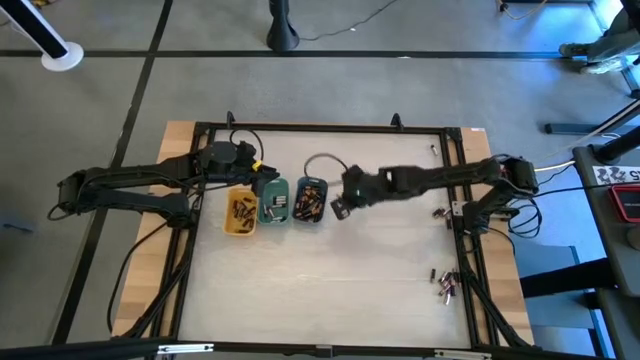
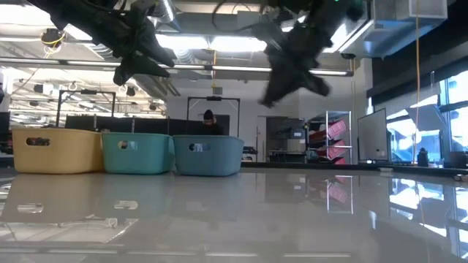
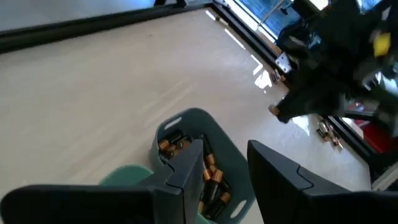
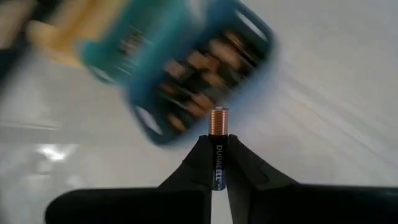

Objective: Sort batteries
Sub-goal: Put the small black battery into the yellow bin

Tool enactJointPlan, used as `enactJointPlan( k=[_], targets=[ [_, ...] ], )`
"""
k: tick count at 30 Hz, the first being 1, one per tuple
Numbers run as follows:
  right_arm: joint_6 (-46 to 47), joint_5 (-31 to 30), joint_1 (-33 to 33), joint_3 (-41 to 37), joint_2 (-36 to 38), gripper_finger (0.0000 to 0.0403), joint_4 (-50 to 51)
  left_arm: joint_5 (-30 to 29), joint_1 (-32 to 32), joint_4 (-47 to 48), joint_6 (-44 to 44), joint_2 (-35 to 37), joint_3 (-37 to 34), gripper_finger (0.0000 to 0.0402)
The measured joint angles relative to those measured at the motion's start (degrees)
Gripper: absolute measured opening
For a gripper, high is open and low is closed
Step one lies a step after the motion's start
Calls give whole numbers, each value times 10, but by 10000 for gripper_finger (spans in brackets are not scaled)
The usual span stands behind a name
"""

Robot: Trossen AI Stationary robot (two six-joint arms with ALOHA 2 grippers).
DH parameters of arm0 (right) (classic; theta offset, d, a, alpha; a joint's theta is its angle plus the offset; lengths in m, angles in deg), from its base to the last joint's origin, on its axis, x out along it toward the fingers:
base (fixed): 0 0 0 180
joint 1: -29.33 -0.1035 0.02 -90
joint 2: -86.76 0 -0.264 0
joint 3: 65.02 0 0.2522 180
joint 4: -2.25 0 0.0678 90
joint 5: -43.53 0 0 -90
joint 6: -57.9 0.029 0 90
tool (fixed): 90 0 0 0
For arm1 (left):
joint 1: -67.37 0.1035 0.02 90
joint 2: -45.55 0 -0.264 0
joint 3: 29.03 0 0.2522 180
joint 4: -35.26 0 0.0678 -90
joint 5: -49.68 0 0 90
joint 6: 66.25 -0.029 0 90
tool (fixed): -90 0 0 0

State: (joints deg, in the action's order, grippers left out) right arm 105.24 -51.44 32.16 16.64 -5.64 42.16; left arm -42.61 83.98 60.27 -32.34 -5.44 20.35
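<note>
Three small trays stand in a row on the table: yellow (image 1: 239,212), green (image 1: 274,200) and grey-blue (image 1: 308,200), each with batteries inside. The grey-blue tray (image 3: 199,168) shows copper-and-black batteries. My right gripper (image 1: 340,208) hovers just right of the grey-blue tray (image 4: 193,68), shut on one battery (image 4: 218,143). My left gripper (image 3: 227,174) is open and empty, raised over the green tray (image 3: 124,175). In the low view the left (image 2: 142,62) gripper hangs above the trays, the right one to the right of them. Loose batteries (image 1: 445,285) lie near the table's right edge. My right gripper pinches a black-and-copper battery by its black body (image 4: 219,165) between the two fingertips. The battery lies along the fingers, and its copper end (image 4: 218,120) sticks out past them. It is lifted clear of the table, beside the grey-blue tray.
A black frame (image 1: 320,128) runs around the table. More loose batteries (image 1: 438,212) lie by the right arm's base. A wide bare stretch of table (image 1: 330,280) lies on the near side of the trays. Cables hang at both arms.
</note>
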Motion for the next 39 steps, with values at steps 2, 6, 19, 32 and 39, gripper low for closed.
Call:
enactJointPlan(
  k=[2,6,19,32,39],
  targets=[
    [-38,50,25,0,0,17,-59,11,0,-2,4,0,-3,116],
    [-81,172,71,0,0,17,-187,44,0,-53,8,0,-27,116],
    [-64,322,122,1,-5,17,-366,67,-1,-339,-133,-2,-69,116],
    [-69,315,122,1,-35,18,-411,33,12,-454,287,-101,-69,142],
    [-76,297,122,1,-35,18,-430,30,6,-459,320,-116,-69,205]
  ],
)
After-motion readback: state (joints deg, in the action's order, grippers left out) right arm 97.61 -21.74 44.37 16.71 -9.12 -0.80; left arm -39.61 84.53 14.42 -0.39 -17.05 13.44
